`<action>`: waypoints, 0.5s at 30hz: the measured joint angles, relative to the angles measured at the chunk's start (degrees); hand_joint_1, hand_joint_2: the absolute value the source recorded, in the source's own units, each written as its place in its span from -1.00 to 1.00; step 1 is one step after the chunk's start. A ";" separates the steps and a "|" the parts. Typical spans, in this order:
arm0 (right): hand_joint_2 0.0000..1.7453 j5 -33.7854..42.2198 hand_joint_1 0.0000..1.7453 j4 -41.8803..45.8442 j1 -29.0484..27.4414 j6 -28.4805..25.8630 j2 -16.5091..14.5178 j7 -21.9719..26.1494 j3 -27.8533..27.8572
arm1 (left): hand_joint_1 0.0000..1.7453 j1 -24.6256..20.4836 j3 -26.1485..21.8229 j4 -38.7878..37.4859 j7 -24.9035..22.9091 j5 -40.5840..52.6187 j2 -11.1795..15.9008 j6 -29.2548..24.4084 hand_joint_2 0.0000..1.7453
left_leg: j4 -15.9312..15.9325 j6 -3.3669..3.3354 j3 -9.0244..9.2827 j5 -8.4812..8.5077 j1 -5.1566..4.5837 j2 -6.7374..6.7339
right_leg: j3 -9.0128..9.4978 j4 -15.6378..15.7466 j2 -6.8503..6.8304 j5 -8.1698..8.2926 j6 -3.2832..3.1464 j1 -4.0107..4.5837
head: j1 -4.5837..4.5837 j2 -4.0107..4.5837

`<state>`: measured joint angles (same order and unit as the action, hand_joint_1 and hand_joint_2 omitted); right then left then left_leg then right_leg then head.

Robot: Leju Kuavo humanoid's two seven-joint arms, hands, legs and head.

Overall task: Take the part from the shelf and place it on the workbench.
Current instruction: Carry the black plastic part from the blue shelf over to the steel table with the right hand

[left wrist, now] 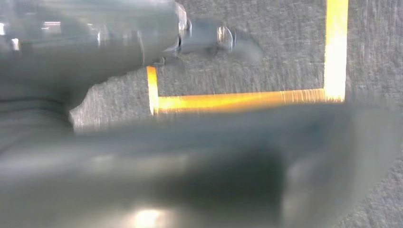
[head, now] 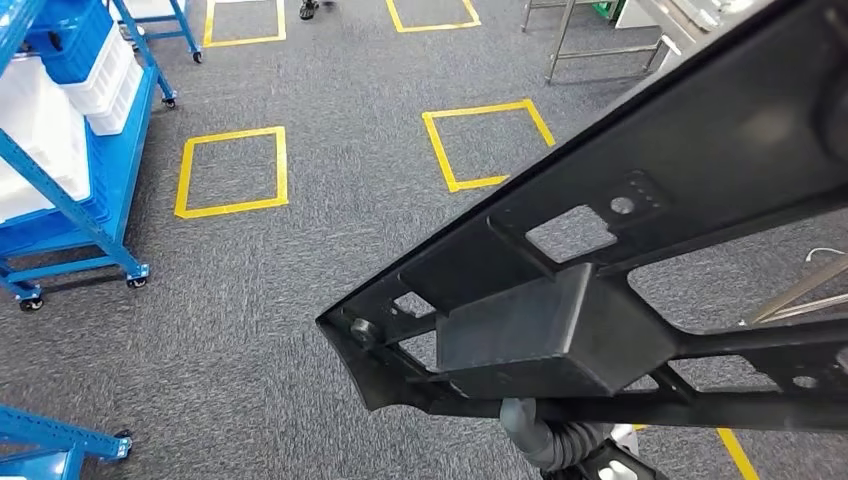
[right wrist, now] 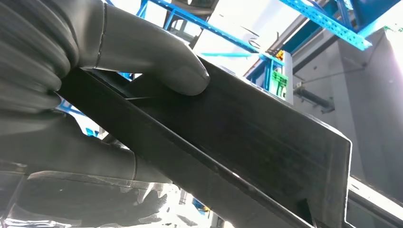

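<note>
You have the part [head: 640,260] already off the shelf and in the air: a long black frame with cut-out windows and a boxy block on its underside, running from the lower centre of the head view up to the upper right corner, so its long axis lies on a rising diagonal across the right half of the frame. Its near end, with a small round boss, points toward lower centre. The right hand [right wrist: 119,57] has hold of it: in the right wrist view the thick grey thumb [right wrist: 176,71] presses flat on the part's upper face while darker fingers curl against the underside, so the hand is clamped around the black rail. In the head view a grey ribbed cover peeks out beneath the part at bottom centre, which I judge to be that same arm carrying from below. The left hand [left wrist: 204,38] comes through as a blur at the top of the left wrist view, over grey carpet and a yellow taped line; you cannot tell whether it is open or closed, or whether it touches the part. Beyond the part lie the carpeted floor [head: 300,300] with yellow squares [head: 232,172] and the blue shelf [head: 90,190] along the left edge. Metal legs at the upper right may be the counter; judge your swing so the long free end clears them.
</note>
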<state>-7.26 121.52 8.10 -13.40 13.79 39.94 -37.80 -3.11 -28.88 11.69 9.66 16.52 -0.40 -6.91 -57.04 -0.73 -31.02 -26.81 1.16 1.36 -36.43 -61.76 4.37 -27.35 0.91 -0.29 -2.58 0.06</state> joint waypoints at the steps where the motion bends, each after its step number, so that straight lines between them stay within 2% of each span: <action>1: 1.00 0.02 1.00 -0.25 -0.01 0.30 -0.22 0.00 0.00 | -1.00 0.04 -0.03 0.00 -0.04 0.09 -0.06 -0.19 -1.00 | 0.07 -0.23 0.03 0.04 -0.15 -0.68 | -1.61 -3.34 -1.72 -1.81 0.13 -0.01 | 0.00 0.00; 2: 1.00 0.05 1.00 -0.51 -0.07 0.56 -0.44 0.01 -0.01 | -1.00 0.17 -0.08 0.00 -0.10 0.18 -0.09 -0.38 -1.00 | 0.06 -0.36 0.00 0.00 -0.29 -1.34 | -3.56 -7.35 -2.84 -3.67 0.28 -0.11 | 0.00 0.00; 3: 1.00 0.20 1.00 -0.80 -0.18 0.74 -0.60 0.01 -0.04 | -1.00 0.31 -0.16 0.00 -0.16 0.27 -0.14 -0.54 -1.00 | 0.06 -0.41 -0.01 -0.05 -0.42 -2.06 | -5.27 -10.80 -3.40 -4.91 0.41 -0.26 | 0.00 0.00; 4: 1.00 0.52 1.00 -1.12 -0.26 0.88 -0.69 0.01 -0.07 | -1.00 0.41 -0.27 0.00 -0.21 0.33 -0.23 -0.70 -1.00 | 0.05 -0.41 -0.01 -0.13 -0.51 -2.77 | -6.23 -12.70 -3.71 -5.22 0.50 -0.38 | 0.00 0.00; 5: 1.00 1.02 1.00 -1.49 -0.28 0.95 -0.74 0.01 -0.08 | -1.00 0.44 -0.40 0.00 -0.23 0.37 -0.33 -0.84 -1.00 | 0.04 -0.35 0.03 -0.21 -0.56 -3.44 | -5.99 -12.27 -3.95 -4.42 0.53 -0.47 | 0.00 0.00; 6: 1.00 1.63 1.00 -1.85 -0.25 0.96 -0.74 0.01 -0.07 | -1.00 0.42 -0.55 0.00 -0.24 0.39 -0.47 -0.93 -1.00 | 0.04 -0.26 0.13 -0.31 -0.57 -4.04 | -4.46 -9.42 -4.36 -2.72 0.49 -0.50 | 0.00 0.00; 8: 1.00 3.07 1.00 -2.55 -0.11 0.99 -0.74 -0.01 0.19 | -1.00 0.36 -0.81 0.00 -0.23 0.60 -0.73 -1.09 -1.00 | 0.02 0.13 0.49 -0.63 -0.74 -5.03 | 0.14 -1.03 -6.66 0.49 0.06 -0.18 | 0.00 0.00; 9: 1.00 3.78 1.00 -2.84 0.01 1.07 -0.74 0.00 0.44 | -1.00 0.37 -0.90 0.00 -0.22 0.74 -0.82 -1.15 -1.00 | 0.01 0.39 0.66 -0.80 -0.85 -5.44 | 1.70 1.92 -7.62 1.28 -0.26 0.07 | 0.00 0.00; 10: 1.00 4.51 1.00 -3.15 0.15 1.23 -0.74 0.01 0.79 | -1.00 0.38 -0.96 0.00 -0.24 0.95 -0.88 -1.22 -1.00 | 0.00 0.68 0.79 -0.95 -0.95 -5.85 | 2.41 3.38 -8.20 1.45 -0.57 0.33 | 0.00 -0.01; 11: 1.00 5.19 1.00 -3.46 0.27 1.51 -0.73 0.01 1.19 | -1.00 0.38 -0.99 0.00 -0.31 1.16 -0.95 -1.26 -1.00 | 0.03 0.97 0.91 -1.06 -1.02 -6.32 | 2.39 3.59 -7.98 1.33 -0.85 0.57 | 0.00 0.00; 13: 1.00 6.24 1.00 -3.98 0.32 2.40 -0.73 -0.01 2.03 | -1.00 0.27 -1.00 0.00 -0.49 1.56 -1.03 -1.33 -1.00 | -0.04 1.55 1.16 -1.40 -0.89 -6.96 | 2.40 3.93 -6.71 1.55 -1.39 0.46 | 0.00 -0.01; 15: 1.00 6.47 1.00 -4.21 0.19 3.66 -0.92 0.00 2.79 | -1.00 0.14 -1.00 0.00 -0.57 1.95 -1.09 -1.32 -1.00 | -2.87 2.04 0.06 -3.42 -0.69 -5.24 | 2.65 4.44 -5.59 1.85 -2.03 0.14 | -0.01 -0.01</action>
<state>-0.79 117.31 8.29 -9.74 12.87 39.94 -35.01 -2.97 -29.88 11.69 9.09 18.47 -1.50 -8.22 -59.92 1.32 -30.96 -30.23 0.47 -3.89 -33.78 -57.32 -1.23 -25.49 -1.12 -0.14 -2.58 0.05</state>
